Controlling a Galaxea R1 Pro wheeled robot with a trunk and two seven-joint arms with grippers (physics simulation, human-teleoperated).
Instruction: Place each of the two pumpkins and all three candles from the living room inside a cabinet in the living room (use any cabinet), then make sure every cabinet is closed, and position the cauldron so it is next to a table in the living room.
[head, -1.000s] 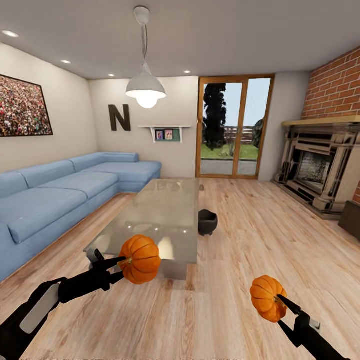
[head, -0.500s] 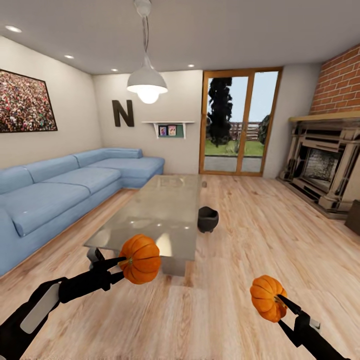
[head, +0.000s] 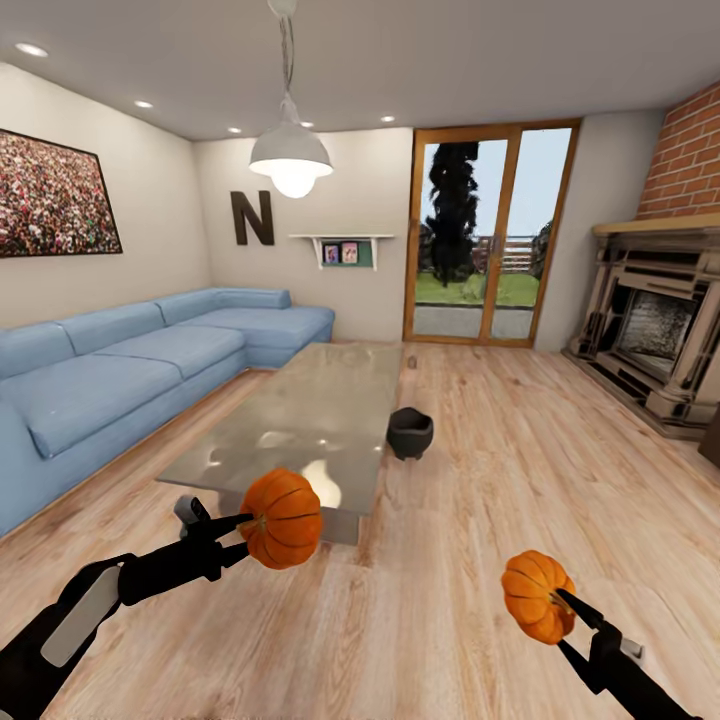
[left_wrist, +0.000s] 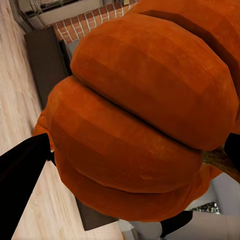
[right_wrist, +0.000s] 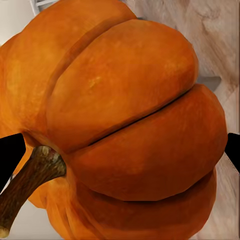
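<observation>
Left gripper (head: 250, 522) clamped on a pumpkin (head: 281, 519), fingers spread only as wide as the fruit; it hangs in the air over the near end of the glass coffee table (head: 300, 420). In the left wrist view that pumpkin (left_wrist: 145, 115) bulges between the dark fingertips (left_wrist: 22, 170), stem off to one side. Right gripper (head: 562, 606) pinches the second pumpkin (head: 536, 595) the same way, held above bare wood floor (head: 520, 450) at the robot's right. In the right wrist view this pumpkin (right_wrist: 125, 125) lies tipped on its side, its brown stem (right_wrist: 30, 185) pointing back toward the camera, black fingertips (right_wrist: 10, 155) at both flanks. Both pumpkins are roundish, no clear long axis. Cauldron (head: 410, 433) stands upright on the floor, just beside the table's right long edge, mouth up. Blue sofa (head: 120, 370) runs along the left wall, a floor strip between it and the table. Wide open floor to the right, up to the fireplace (head: 660, 340) and the glass door (head: 490, 240). A dark low unit (left_wrist: 47, 65) sits against a brick wall in the left wrist view; can't tell if it is the cabinet.
</observation>
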